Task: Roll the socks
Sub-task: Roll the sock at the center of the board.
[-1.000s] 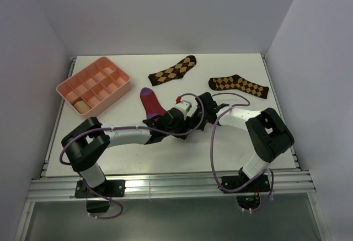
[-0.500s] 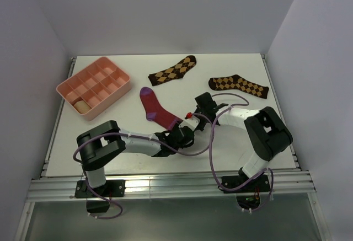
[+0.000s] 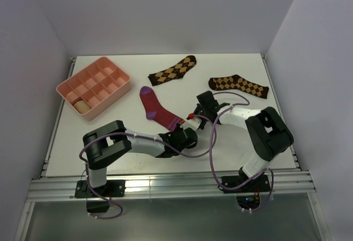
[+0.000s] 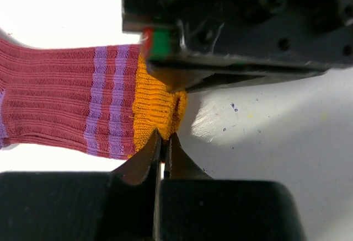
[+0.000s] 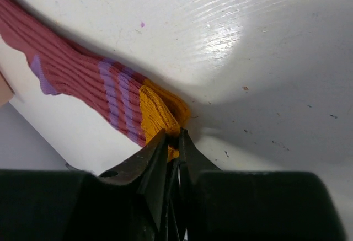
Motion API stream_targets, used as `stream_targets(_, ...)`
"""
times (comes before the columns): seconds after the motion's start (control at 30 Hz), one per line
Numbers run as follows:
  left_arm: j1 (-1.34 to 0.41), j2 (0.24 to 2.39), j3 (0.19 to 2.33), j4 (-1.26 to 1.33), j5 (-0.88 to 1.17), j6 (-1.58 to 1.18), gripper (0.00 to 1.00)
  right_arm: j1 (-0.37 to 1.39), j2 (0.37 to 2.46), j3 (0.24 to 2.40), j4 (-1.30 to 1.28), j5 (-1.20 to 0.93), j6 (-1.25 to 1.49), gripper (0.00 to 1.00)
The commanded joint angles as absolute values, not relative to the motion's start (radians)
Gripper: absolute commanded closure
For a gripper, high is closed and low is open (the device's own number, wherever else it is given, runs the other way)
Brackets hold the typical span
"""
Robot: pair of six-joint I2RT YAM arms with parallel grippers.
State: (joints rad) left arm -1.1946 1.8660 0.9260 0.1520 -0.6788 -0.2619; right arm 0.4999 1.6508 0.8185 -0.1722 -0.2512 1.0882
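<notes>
- Bench (image 3: pixel 231 70): crimson sock (image 3: pixel 154 107) lies flat, stretching away from both fingertips.
- Left fingers (image 4: pixel 154 155): pressed together, pinching the orange cuff (image 4: pixel 160 106) edge.
- Right fingers (image 5: pixel 160 153): opposite, apparently nipping the same cuff; close view, slight gap.

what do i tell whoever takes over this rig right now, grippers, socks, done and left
Left gripper: shut on the orange cuff of the crimson sock.
Right gripper: pinching the same cuff from the opposite side, jaws nearly together.
Crimson sock: lies flat, not rolled at all.
Tan roll: in a near corner compartment of the pink tray, apparently the other sock, done.
Left: roll the crimson sock, starting at the cuff.
</notes>
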Motion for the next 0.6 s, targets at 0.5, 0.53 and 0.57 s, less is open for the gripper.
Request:
stream_targets(0.5,-0.856,1.691,0.928,0.029,0.139,-0.626,1.00,0.419,1.324,0.657,-0.062,-0.176,1.026,0.44)
stream_targets(0.53,-0.841,1.689,0.922,0.053,0.165,-0.646,1.00,0.420,1.319,0.619,-0.014,-0.186,1.035,0.44)
stream_targets(0.57,-0.825,1.689,0.917,0.066,0.190,-0.684,0.99,0.422,1.313,0.600,-0.003,-0.190,1.038,0.44)
